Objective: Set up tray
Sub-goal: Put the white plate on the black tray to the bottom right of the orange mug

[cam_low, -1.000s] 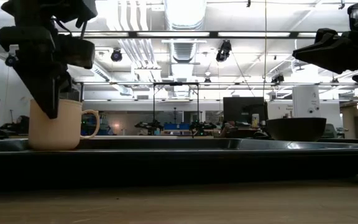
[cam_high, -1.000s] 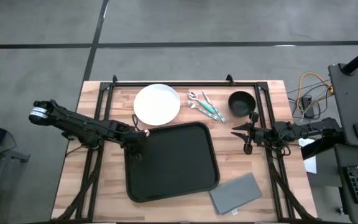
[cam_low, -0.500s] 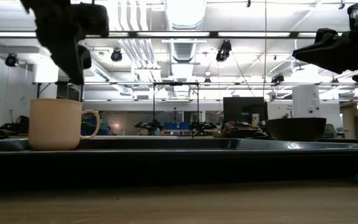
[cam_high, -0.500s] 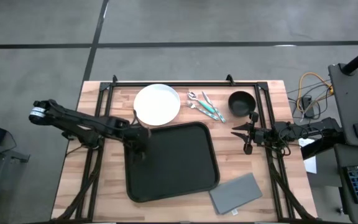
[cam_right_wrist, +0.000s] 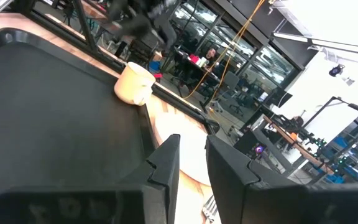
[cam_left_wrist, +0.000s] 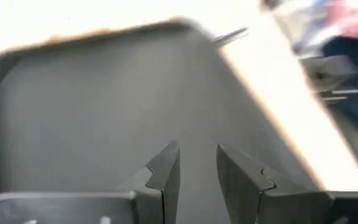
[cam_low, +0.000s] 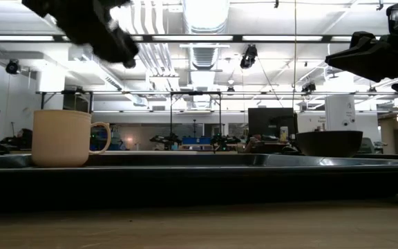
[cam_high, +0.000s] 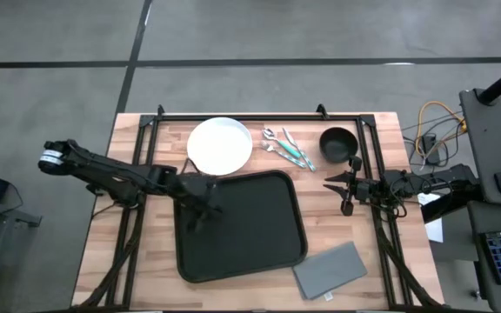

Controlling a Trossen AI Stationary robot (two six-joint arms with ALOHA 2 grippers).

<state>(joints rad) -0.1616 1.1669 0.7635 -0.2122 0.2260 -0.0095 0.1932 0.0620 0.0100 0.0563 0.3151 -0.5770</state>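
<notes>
The black tray (cam_high: pixel 250 226) lies mid-table and shows as a dark band in the low view (cam_low: pixel 185 173). A beige mug (cam_low: pixel 61 138) stands upright at its far left corner (cam_right_wrist: pixel 134 84); in the high view my left arm covers it. My left gripper (cam_high: pixel 205 213) hangs open above the tray's left part, up and to the right of the mug (cam_low: pixel 112 45), its fingers a little apart over bare tray floor (cam_left_wrist: pixel 197 168). My right gripper (cam_high: pixel 337 196) waits open just right of the tray (cam_right_wrist: pixel 191 162).
A white plate (cam_high: pixel 220 145) lies beyond the tray, with teal-handled cutlery (cam_high: pixel 287 148) and a black bowl (cam_high: pixel 338 143) to its right. A grey napkin (cam_high: pixel 330 269) lies near the tray's near right corner. A black frame borders the table.
My left gripper has left the mug's rim, risen well above it, tipped, and moved toward the table's right over the tray. The mug stays upright where it stood. The right arm has kept still.
</notes>
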